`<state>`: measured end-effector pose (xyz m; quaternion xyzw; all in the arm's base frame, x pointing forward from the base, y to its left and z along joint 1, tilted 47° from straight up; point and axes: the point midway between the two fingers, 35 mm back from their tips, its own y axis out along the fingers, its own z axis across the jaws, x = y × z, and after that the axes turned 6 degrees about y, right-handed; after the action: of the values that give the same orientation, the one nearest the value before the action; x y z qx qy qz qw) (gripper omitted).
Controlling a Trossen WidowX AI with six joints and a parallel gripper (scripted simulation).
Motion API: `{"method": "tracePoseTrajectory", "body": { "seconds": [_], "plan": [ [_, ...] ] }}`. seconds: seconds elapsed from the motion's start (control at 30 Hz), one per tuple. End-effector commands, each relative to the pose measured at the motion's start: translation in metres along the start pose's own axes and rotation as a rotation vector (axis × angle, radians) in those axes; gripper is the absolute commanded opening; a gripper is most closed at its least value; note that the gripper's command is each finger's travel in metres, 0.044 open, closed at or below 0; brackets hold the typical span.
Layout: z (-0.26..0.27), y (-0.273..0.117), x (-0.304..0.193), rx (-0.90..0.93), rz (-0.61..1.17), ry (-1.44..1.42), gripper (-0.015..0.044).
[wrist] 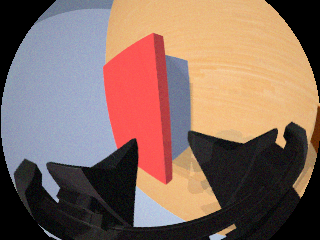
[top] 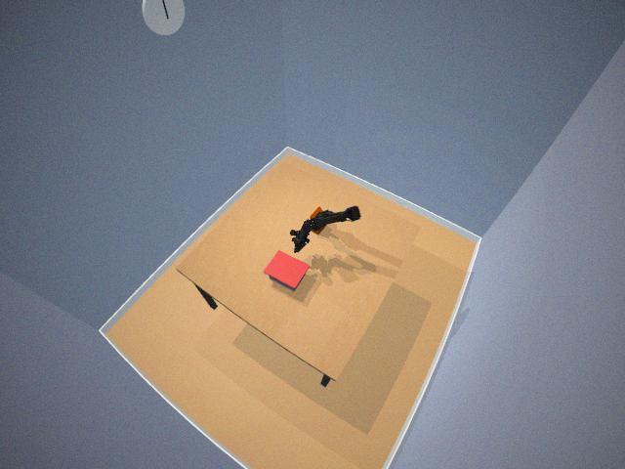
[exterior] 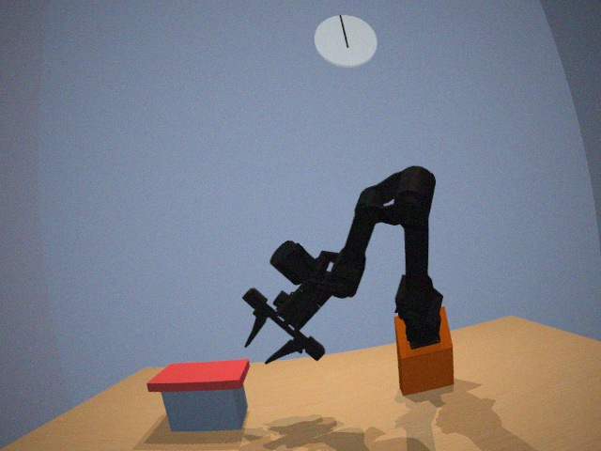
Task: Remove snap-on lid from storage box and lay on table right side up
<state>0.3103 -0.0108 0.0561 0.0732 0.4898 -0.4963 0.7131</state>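
Observation:
The red lid (top: 286, 269) (exterior: 201, 375) (wrist: 135, 100) sits flat on top of the blue-grey storage box (exterior: 205, 409) (wrist: 178, 100), its rim overhanging the box walls. The box stands upright on the table (top: 242, 297) (exterior: 349, 388). My gripper (exterior: 255, 354) (wrist: 162, 139) is open and empty. It points obliquely down, above and to the right of the lid in the exterior view, touching nothing. In the wrist view the lid's near edge shows beyond and between the two fingertips, with the left fingertip overlapping the lid's face.
The arm stands on an orange base block (exterior: 425, 371), to the right of the box in the exterior view. The table's edge (top: 247, 320) runs beyond the box on the side away from the arm. A round white disc (exterior: 346, 40) is on the wall.

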Motion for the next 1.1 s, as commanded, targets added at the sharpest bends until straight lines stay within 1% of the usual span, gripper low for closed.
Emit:
{"method": "tracePoseTrajectory", "body": {
  "seconds": [0.0, 1.07],
  "plan": [
    [0.002, 0.007, 0.002, 0.000, -0.005, 0.007, 0.0235],
    [0.000, 0.057, 0.000, 0.006, 0.002, 0.010, 0.0235]
  ]
}}
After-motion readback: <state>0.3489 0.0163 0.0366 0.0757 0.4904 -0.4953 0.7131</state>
